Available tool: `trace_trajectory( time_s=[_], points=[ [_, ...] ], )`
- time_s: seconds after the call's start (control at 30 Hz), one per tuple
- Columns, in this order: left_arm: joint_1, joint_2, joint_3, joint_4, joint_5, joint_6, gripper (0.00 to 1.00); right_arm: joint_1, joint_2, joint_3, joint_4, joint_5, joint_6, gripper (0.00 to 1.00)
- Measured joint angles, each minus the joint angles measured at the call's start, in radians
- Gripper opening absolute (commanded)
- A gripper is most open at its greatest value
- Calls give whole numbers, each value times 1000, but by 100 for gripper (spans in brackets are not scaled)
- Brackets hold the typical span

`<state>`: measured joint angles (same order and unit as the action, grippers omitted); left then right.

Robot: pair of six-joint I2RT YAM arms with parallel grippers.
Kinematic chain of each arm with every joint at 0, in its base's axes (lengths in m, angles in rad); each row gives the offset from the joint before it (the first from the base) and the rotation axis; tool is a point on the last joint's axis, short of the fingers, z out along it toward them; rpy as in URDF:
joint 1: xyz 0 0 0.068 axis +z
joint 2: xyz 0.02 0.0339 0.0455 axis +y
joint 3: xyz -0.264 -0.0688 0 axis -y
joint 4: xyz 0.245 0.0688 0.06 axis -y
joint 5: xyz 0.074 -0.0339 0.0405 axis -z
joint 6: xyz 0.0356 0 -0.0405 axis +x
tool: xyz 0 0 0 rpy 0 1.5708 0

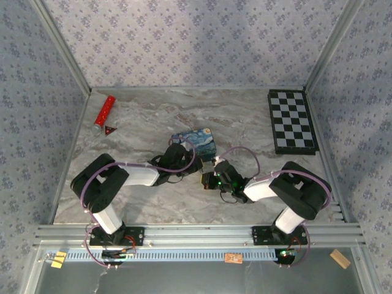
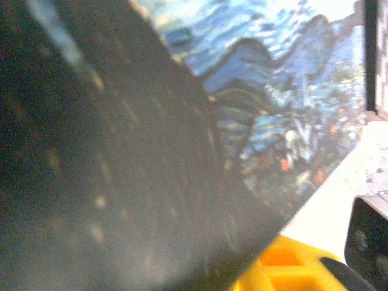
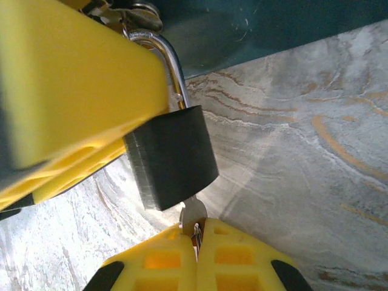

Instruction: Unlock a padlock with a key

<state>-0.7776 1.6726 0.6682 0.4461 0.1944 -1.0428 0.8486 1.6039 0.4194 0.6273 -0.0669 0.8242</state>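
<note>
From the top camera, the marble tabletop (image 1: 245, 122) has a blue tin (image 1: 197, 141) in the middle with a swirly night-sky painting on its lid. Any lettering on it is too small to read from up there. A checkerboard (image 1: 292, 121) sits far right, and a red cylinder (image 1: 104, 110) with a little dark-red triangle (image 1: 110, 129) just beside it sits far left. The left tool (image 1: 179, 144) is up against the tin's near-left corner and the right tool (image 1: 210, 178) is just in front of the tin, but it's all dark clutter there, so I can't tell grips from this angle. The left wrist cam is mostly a big blurry dark shape I can't identify, with the tin's painted lid behind it and a bit of yellow finger (image 2: 279, 267) at the bottom. Honestly I can't tell whether the left tool is released or clenched. The right wrist cam is the good one. The padlock (image 3: 173, 157) is a black block with a silvery shackle (image 3: 173, 63), hanging just above the tabletop right next to the tin's teal wall. The right tool is clenched tight on the key (image 3: 193, 219), whose blade is stuck into the bottom of the lock. Another yellow finger block (image 3: 73, 85) sits right against the shackle at upper left.
</note>
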Motion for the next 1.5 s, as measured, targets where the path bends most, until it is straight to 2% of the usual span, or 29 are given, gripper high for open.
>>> trace_trajectory(
  time_s=[0.2,0.43,0.7,0.97,1.13,1.4,1.5],
  points=[
    [3,-91,-111,88,-8,-1,42,1,-10,0,-14,15,-1,0],
    [3,-155,-157,84,-46,14,41,11,-37,0,-52,42,-2,0],
    [-14,-146,-79,21,-60,74,38,11,-46,0,-63,44,-1,0],
    [-56,-74,16,-42,-67,83,45,11,-46,0,-57,33,-1,1],
    [-63,-64,45,-123,-95,85,44,11,-46,0,-55,28,-1,2],
    [-62,-40,76,-179,-118,85,36,8,-49,0,-63,25,0,8],
    [-60,-30,80,-184,-123,85,34,4,-60,0,-76,24,2,17]
  ],
)
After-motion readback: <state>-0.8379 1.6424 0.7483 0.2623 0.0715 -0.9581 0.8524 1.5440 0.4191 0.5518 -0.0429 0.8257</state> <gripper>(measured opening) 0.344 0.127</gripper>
